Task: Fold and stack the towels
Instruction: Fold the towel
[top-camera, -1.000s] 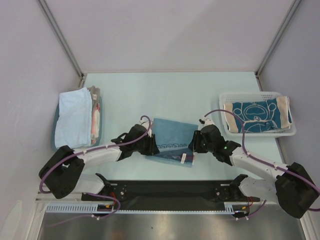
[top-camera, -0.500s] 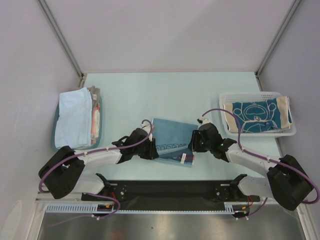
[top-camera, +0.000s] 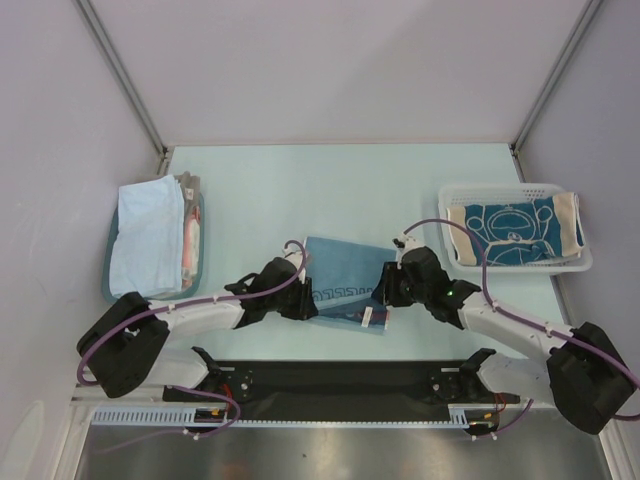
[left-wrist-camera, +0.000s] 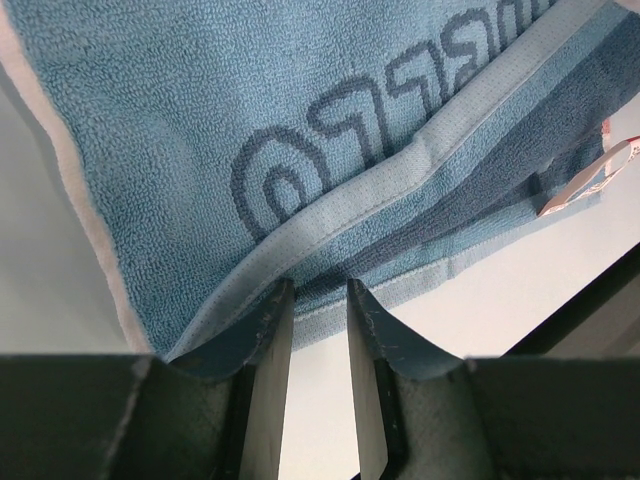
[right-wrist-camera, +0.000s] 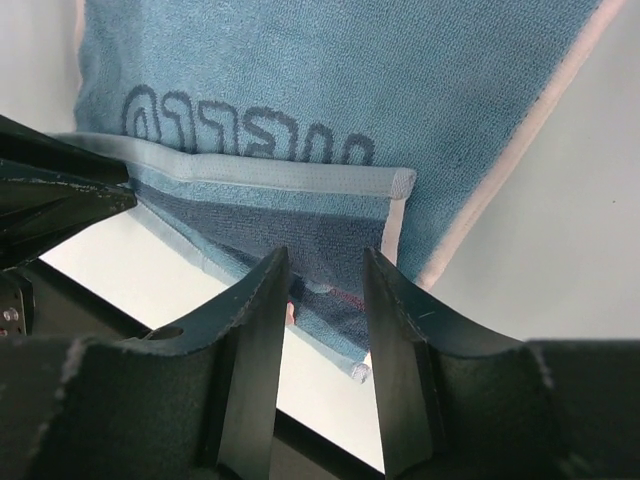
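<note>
A blue towel (top-camera: 345, 282) with a key-pattern border lies folded on the table between both arms, its lighter hem strip (left-wrist-camera: 440, 135) turned over on top. My left gripper (top-camera: 306, 300) sits low at the towel's left near corner, open, with its tips (left-wrist-camera: 318, 290) at the towel's edge and bare table showing in the gap. My right gripper (top-camera: 384, 290) stands open at the right near corner (right-wrist-camera: 325, 262), its fingers straddling the folded edge without pinching it. A light blue towel (top-camera: 148, 235) rests in the teal tray. A dark teal towel (top-camera: 515, 232) with white drawing lies in the basket.
The teal tray (top-camera: 199, 262) stands at the left, with more cloth edges showing beside the light blue towel. The white mesh basket (top-camera: 500, 188) stands at the right. A white label (top-camera: 367, 317) sticks out of the blue towel's near edge. The black base rail (top-camera: 340, 380) runs along the near edge.
My left gripper has barely moved at the towel's left corner. The right gripper has barely shifted. The towel's top layer has shifted at its left near corner, showing more of the light hem strip.
</note>
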